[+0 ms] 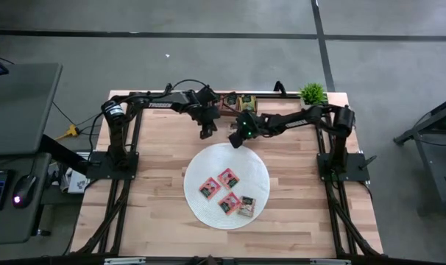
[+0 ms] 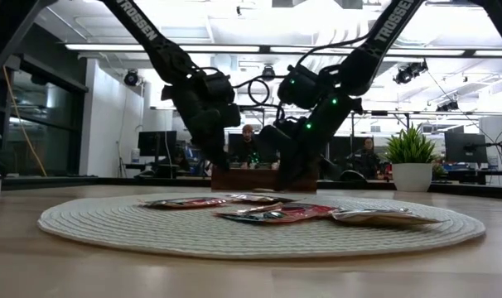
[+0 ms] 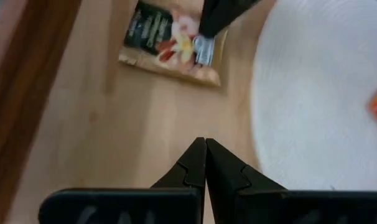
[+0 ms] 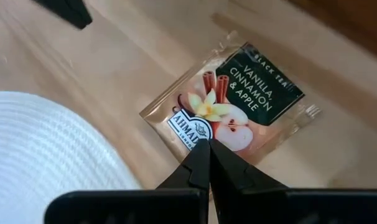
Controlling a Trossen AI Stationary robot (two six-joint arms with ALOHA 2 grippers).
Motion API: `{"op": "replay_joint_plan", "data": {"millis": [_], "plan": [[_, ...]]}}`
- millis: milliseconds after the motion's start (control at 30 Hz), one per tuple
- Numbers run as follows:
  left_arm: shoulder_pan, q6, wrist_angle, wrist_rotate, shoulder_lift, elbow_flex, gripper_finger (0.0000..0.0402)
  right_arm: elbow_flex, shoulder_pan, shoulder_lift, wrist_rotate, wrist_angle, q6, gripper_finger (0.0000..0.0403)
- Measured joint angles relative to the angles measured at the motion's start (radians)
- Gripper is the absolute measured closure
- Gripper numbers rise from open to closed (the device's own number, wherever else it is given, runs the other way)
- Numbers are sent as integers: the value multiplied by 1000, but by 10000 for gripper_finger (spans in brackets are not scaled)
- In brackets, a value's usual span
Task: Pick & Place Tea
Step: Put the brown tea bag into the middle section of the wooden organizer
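Right end effector (image 4: 208,144) closed at a tea packet (image 4: 238,102) off the mat's 12 o'clock edge.
High: four packets (image 1: 227,191) on mat (image 1: 201,165); tray (image 1: 230,103) at 12, a packet on the desk between. Left wrist: left end effector (image 3: 205,144) pressed together, idle nearby. Right wrist: packet light, flat, floppy, probably slick; corner hold suits.

The right gripper (image 4: 208,144) – fingers pressed together – is at a vanilla, cinnamon and apple tea packet (image 4: 235,102) beside the white woven mat (image 4: 45,146).
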Motion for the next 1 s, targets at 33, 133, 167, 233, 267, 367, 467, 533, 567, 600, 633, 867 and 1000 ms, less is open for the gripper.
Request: {"op": "replay_joint_plan", "data": {"millis": [33, 133, 167, 233, 267, 367, 467, 533, 567, 600, 633, 867, 1000], "plan": [[-6, -11, 16, 12, 5, 0, 399, 0, 2, 0, -11, -24, 19, 403], [-28, -53, 57, 55, 9, -1, 399, -1, 15, -3, -35, -47, 50, 403], [-38, -70, 75, 67, 9, -1, 399, -1, 20, -7, -46, -60, 64, 403], [-59, -97, 106, 79, 15, -1, 399, -1, 34, -10, -47, -81, 98, 403], [-71, -114, 121, 78, 20, -1, 399, -1, 39, -14, -48, -95, 108, 403], [-102, -145, 143, 75, 22, -1, 398, -1, 55, -18, -40, -129, 125, 403], [-135, -176, 152, 23, 22, -1, 398, -1, 72, -26, -35, -172, 149, 403], [-153, -199, 163, -31, 22, -1, 398, -1, 83, -37, -26, -206, 157, 403], [-159, -212, 168, -58, 22, -1, 398, -1, 88, -38, -21, -216, 160, 403], [-164, -229, 169, -81, 22, -1, 398, -1, 92, -42, -18, -226, 164, 403], [-165, -249, 171, -102, 22, -1, 398, -1, 95, -46, -18, -241, 170, 403], [-161, -342, 254, -98, 60, 2, 366, -1, 118, -47, -24, -247, 179, 403], [-155, -398, 274, -21, 97, 1, 309, -1, 122, -47, -43, -249, 179, 403]]}}
